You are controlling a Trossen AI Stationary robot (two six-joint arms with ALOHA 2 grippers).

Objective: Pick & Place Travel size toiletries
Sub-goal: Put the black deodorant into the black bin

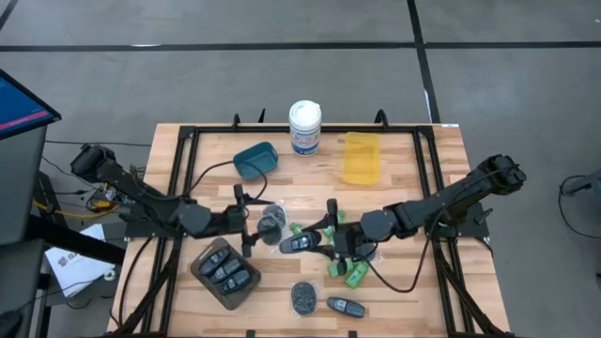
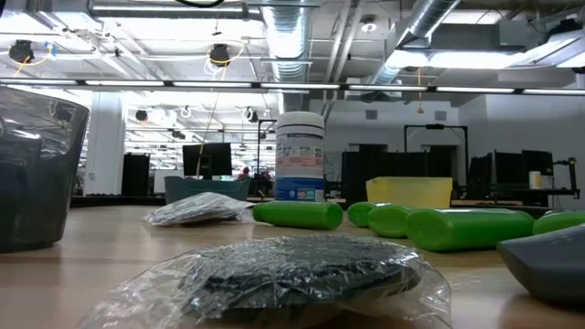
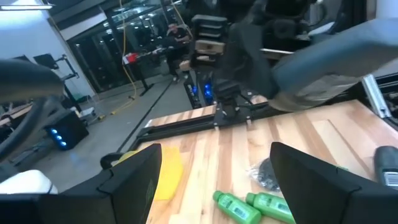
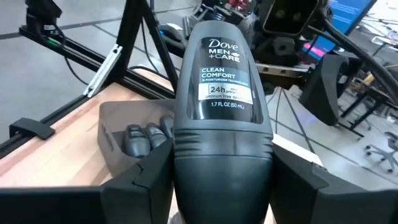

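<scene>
While left gripper (image 1: 246, 222) waits, right gripper (image 4: 221, 177) clamps deodorant (image 4: 221, 93).

Overhead view, table-level view, two wrist close-ups

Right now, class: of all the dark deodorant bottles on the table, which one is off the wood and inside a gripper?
The dark deodorant bottle clamped in the right gripper at mid-table. The others lie loose: several in the brown tray, one alone near the front edge.

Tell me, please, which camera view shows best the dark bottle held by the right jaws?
The right wrist view: the dark bottle fills it, its label readable, clamped in the right gripper. The high view shows it small. The low and left wrist views do not show it clearly.
</scene>
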